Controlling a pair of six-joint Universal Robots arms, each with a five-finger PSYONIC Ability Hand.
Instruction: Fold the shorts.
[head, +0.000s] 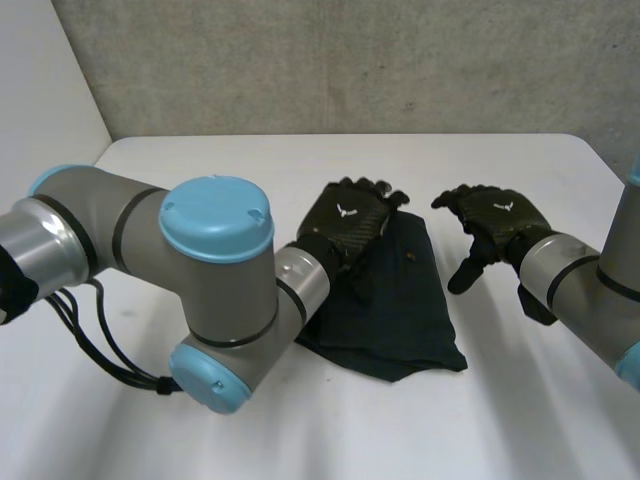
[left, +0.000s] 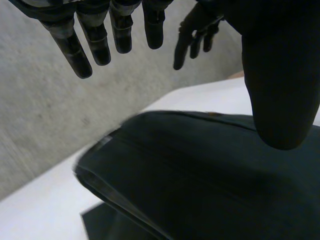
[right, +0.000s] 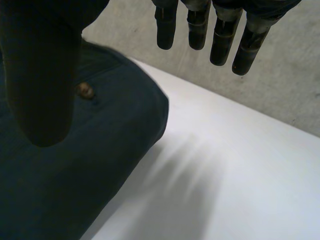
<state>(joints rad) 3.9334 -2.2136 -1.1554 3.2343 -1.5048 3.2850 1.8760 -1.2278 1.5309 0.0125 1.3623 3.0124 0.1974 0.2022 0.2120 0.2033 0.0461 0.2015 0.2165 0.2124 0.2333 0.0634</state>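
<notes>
The shorts (head: 400, 300) lie around the middle of the worktop (head: 300, 430) as a narrow dark bundle, running from the far edge toward the near one. In the left wrist view the shorts (left: 190, 175) show stacked layers along one rim, with another layer peeking out beneath, so at least one fold looks done. The left robot hand (head: 345, 225) sits over the far end of the bundle, released, its fingers (left: 75, 55) straight and holding nothing; I cannot tell whether its palm touches the cloth. The right robot hand (head: 495, 225) hovers just beside the bundle on the side toward the worktop's right edge, also released, with fingers (right: 220, 40) straight over bare worktop (right: 225, 175) and a small button (right: 86, 90) on the cloth near its thumb. By my reading, the task is well along. The near end looks slanted and uneven, so a final fold or a tidy-up may remain.
</notes>
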